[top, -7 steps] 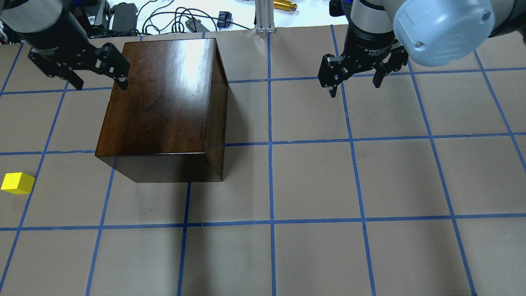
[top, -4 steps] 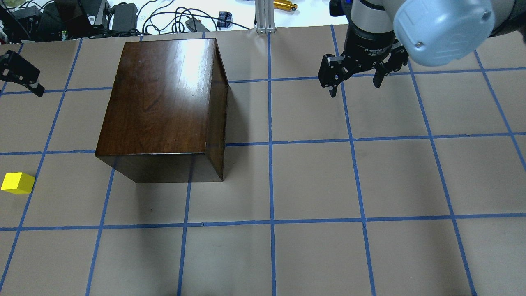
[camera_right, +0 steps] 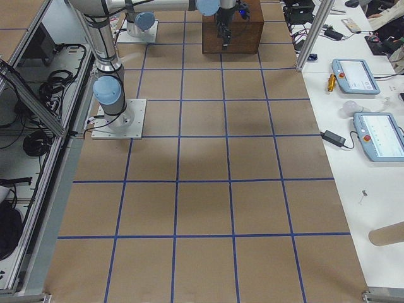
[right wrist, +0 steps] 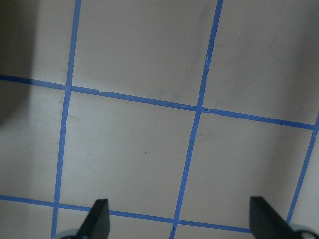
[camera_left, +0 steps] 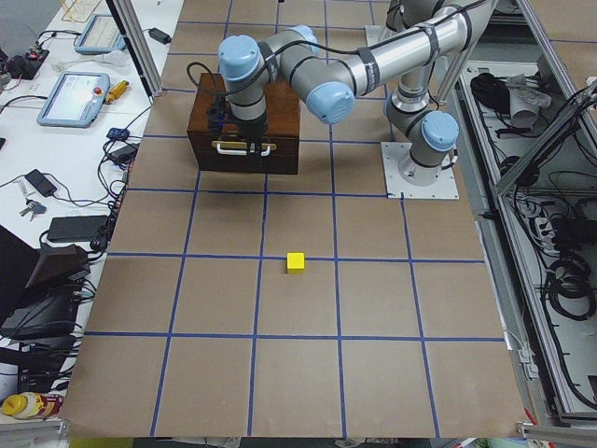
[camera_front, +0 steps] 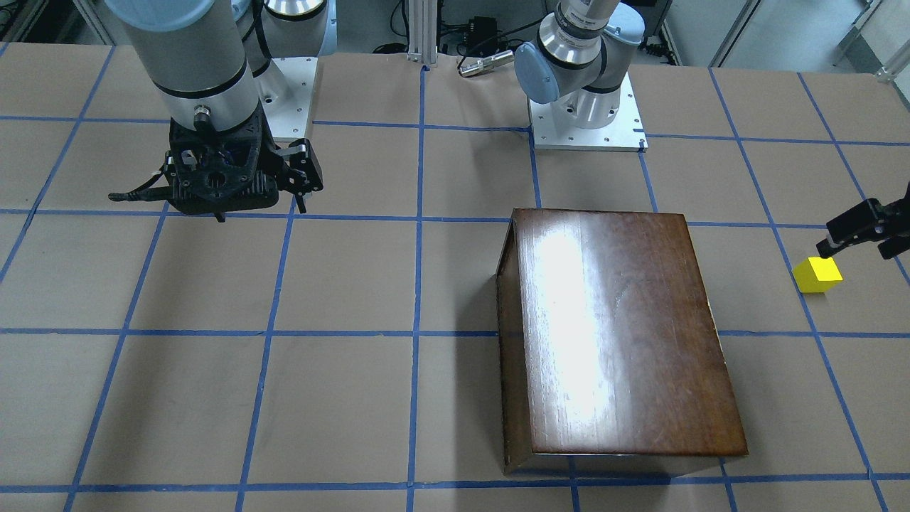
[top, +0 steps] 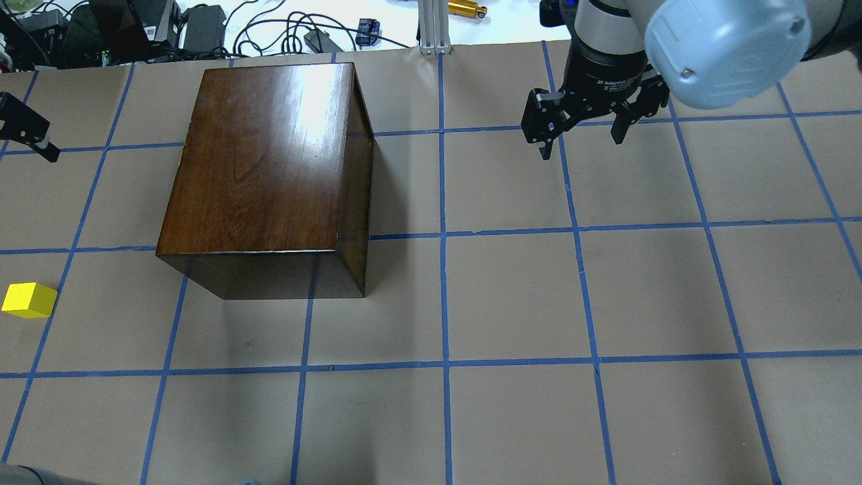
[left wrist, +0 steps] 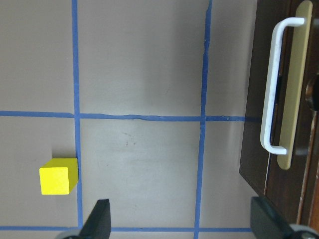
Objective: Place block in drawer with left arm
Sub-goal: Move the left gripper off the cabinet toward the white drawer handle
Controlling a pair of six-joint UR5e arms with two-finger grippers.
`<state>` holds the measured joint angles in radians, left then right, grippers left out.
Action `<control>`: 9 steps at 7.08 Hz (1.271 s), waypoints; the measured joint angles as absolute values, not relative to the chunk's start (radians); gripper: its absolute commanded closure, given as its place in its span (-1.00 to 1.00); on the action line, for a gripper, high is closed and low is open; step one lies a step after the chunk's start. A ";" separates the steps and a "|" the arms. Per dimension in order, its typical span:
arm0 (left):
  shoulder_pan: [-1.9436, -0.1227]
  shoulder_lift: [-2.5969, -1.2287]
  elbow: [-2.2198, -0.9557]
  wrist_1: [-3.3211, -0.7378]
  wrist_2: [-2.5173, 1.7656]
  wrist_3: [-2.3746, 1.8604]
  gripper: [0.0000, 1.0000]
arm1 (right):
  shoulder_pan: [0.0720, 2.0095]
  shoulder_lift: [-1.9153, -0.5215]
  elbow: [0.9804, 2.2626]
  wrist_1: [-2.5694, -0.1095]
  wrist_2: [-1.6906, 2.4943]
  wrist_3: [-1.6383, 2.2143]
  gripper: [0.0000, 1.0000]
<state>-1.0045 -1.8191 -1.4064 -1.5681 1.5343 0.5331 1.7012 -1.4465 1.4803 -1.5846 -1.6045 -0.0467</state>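
The block (top: 28, 300) is a small yellow cube on the table near the left edge, apart from the box; it also shows in the front view (camera_front: 817, 275) and the left wrist view (left wrist: 58, 176). The dark-brown box (top: 269, 168) stands with its drawer shut; the drawer front with its pale pull (left wrist: 271, 84) shows in the left wrist view. My left gripper (camera_front: 853, 250) is open and empty, above the table between box and block, its fingers (left wrist: 98, 219) to the right of the block. My right gripper (top: 580, 145) is open and empty over bare table.
Blue tape lines (top: 444, 236) grid the brown table. Cables and power bricks (top: 202, 27) and an aluminium post (top: 431, 27) lie past the far edge. Tablets (camera_left: 75, 98) sit on a side table. The right arm's elbow (top: 727, 47) hangs over the far right.
My left gripper has moved left, from the box's far-left corner to the view's left edge, still open. The block, box and right arm have not moved.
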 measured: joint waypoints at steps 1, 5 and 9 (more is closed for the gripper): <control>-1.007 -1.870 -1.403 -1.547 1.514 0.556 -1.00 | 1.701 -1.446 1.480 -1.585 -1.605 -0.047 -1.00; -1.021 -1.959 -1.435 -1.541 1.331 0.642 -1.00 | 1.701 -1.447 1.480 -1.585 -1.605 -0.046 -1.00; -1.058 -1.985 -1.461 -1.534 1.242 0.614 -1.00 | 1.701 -1.447 1.480 -1.585 -1.605 -0.046 -1.00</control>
